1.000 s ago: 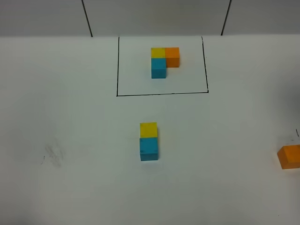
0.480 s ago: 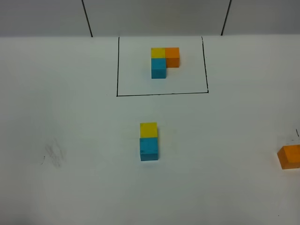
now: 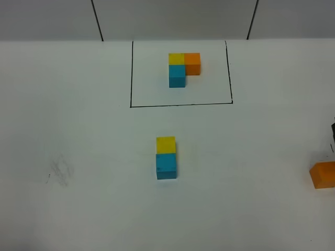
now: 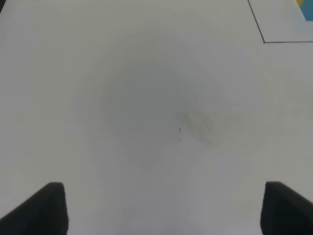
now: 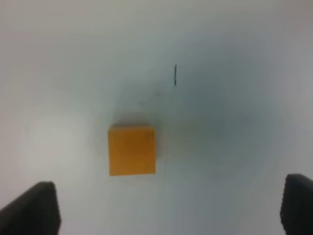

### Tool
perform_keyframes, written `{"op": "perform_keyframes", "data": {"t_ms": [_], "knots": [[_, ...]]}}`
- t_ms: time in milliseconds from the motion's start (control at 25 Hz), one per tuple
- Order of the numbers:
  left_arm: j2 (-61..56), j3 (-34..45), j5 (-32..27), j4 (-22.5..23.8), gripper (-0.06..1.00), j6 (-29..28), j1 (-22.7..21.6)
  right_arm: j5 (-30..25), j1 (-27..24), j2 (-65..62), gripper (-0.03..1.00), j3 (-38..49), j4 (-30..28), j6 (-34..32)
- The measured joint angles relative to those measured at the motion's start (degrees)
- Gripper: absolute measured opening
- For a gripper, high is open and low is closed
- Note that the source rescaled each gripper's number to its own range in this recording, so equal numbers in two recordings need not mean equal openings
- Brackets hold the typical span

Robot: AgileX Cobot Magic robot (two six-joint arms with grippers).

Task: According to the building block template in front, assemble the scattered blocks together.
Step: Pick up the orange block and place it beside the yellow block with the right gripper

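The building block template (image 3: 181, 67) is an L of yellow, orange and cyan cubes inside a black drawn rectangle at the far middle of the table. Of the scattered blocks, the yellow cube (image 3: 166, 144) and the cyan cube (image 3: 166, 166) touch at the table's centre, the yellow one behind. The orange cube (image 3: 323, 174) lies alone at the right edge. In the right wrist view my right gripper (image 5: 166, 208) is open and empty, hovering above the orange cube (image 5: 132, 150), which lies ahead of the fingertips. My left gripper (image 4: 168, 210) is open and empty over bare table.
A faint grey smudge (image 3: 60, 172) marks the white table at the left and also shows in the left wrist view (image 4: 198, 125). A corner of the drawn rectangle (image 4: 264, 41) shows there too. A short black mark (image 5: 175, 74) lies beyond the orange cube.
A dark sliver of the right arm has come into the right edge of the exterior view, above the orange cube. The blocks have not moved.
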State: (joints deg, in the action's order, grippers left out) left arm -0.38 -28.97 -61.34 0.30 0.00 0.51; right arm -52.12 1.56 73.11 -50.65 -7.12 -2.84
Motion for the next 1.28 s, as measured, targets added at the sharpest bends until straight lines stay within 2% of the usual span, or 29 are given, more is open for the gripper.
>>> {"op": "perform_keyframes", "data": {"t_ms": [520, 720, 1280], "knots": [[0.0, 0.0, 0.0, 0.0, 0.68, 0.0, 0.0, 6.4, -0.1, 17.1, 0.84, 0.7, 2.1, 1.4], [0.0, 0.0, 0.0, 0.0, 0.68, 0.0, 0.0, 11.4, -0.7, 18.1, 0.83, 4.1, 2.4, 1.3], [0.0, 0.0, 0.0, 0.0, 0.68, 0.0, 0.0, 18.2, -1.3, 23.0, 0.8, 7.8, 3.8, 1.1]]}}
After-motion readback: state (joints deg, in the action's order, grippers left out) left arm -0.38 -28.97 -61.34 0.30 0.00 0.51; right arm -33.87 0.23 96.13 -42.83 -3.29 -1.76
